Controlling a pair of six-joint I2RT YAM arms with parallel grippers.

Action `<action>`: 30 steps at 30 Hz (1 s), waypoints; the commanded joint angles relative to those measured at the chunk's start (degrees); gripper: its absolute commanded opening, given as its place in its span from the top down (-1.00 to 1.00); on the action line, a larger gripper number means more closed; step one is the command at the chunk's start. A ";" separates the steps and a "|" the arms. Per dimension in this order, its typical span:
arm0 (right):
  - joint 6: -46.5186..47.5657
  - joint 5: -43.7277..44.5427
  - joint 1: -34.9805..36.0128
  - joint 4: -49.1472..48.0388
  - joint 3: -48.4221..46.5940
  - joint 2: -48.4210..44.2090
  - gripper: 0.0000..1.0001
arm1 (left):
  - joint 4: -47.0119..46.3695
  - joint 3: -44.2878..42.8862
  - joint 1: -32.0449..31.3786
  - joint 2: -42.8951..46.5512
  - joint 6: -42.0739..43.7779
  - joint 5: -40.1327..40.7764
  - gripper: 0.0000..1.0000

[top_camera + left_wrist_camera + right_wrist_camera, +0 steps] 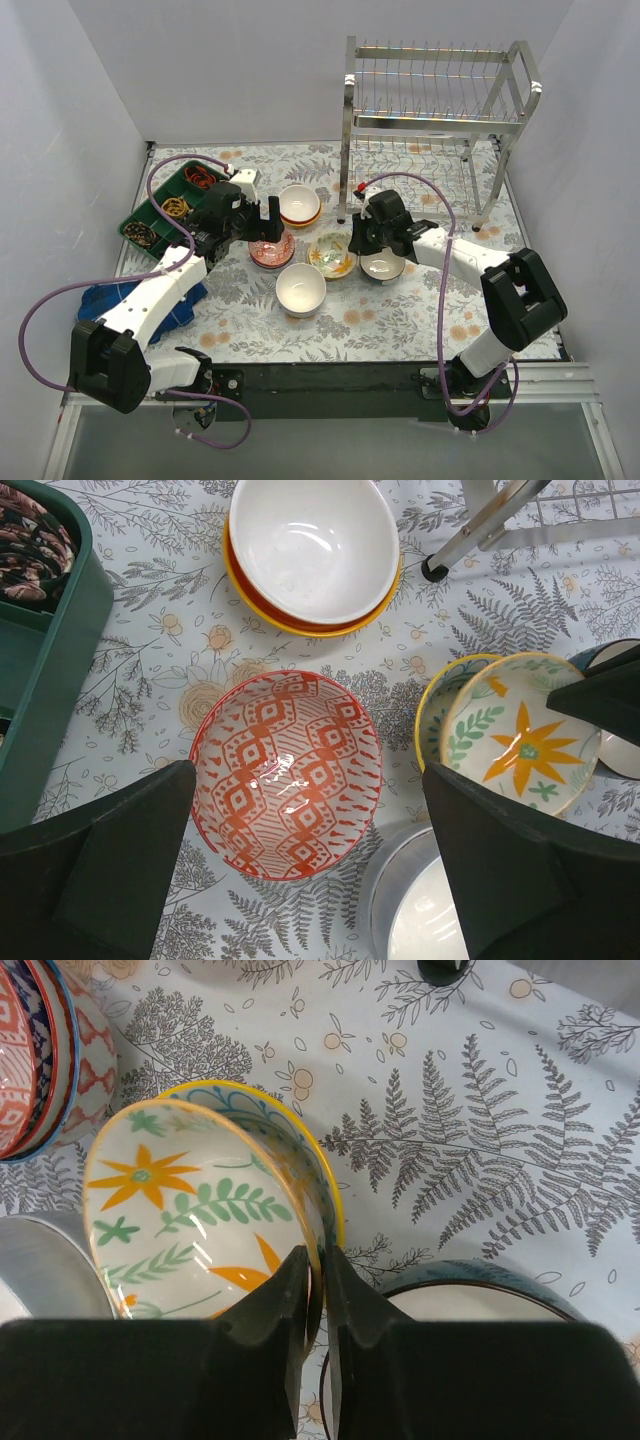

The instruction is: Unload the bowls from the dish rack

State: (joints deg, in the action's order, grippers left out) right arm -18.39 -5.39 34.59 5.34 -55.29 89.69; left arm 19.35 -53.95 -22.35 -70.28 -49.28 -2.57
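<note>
- The left gripper [262,220] hangs over the red-patterned bowl [286,775] with its fingers wide apart, maybe ready to grab it.
- The flower bowl [190,1210] leans tipped in a yellow-rimmed bowl [318,1165]. It is white with an orange flower and green leaves.
- The right gripper [318,1265] is letting go of its rim, I think to stack it.
- The dish rack [435,110] stands back right, apart from these bowls.

Light: bright, even, from overhead.
Shadows: soft, faint.
Glare: white streaks on red-patterned bowl [285,780], centre of left wrist view.
</note>
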 commanded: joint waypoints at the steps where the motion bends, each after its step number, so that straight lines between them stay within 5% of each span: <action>1: -1.73 -2.96 0.04 -4.73 -2.11 1.36 0.53 | -0.46 -0.19 -0.24 1.90 0.41 -0.42 -0.96; 10: 0.72 -0.33 0.39 -4.64 -2.11 -1.00 -0.09 | -0.46 -0.10 -0.15 2.25 0.50 -0.07 -0.97; 20: 5.64 19.07 -0.31 -2.98 1.76 -14.18 -0.74 | -1.17 1.48 -0.15 8.04 -0.73 4.49 -0.96; 30: 8.72 34.12 -8.04 0.18 12.56 -37.89 -0.90 | 8.14 2.80 -0.24 25.60 -4.95 16.53 -0.96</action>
State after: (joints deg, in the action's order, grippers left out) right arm -11.53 20.29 29.63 3.88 -46.19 60.01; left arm 21.91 -51.53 -22.35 -51.81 -52.14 7.03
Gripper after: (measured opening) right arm 0.943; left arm 0.982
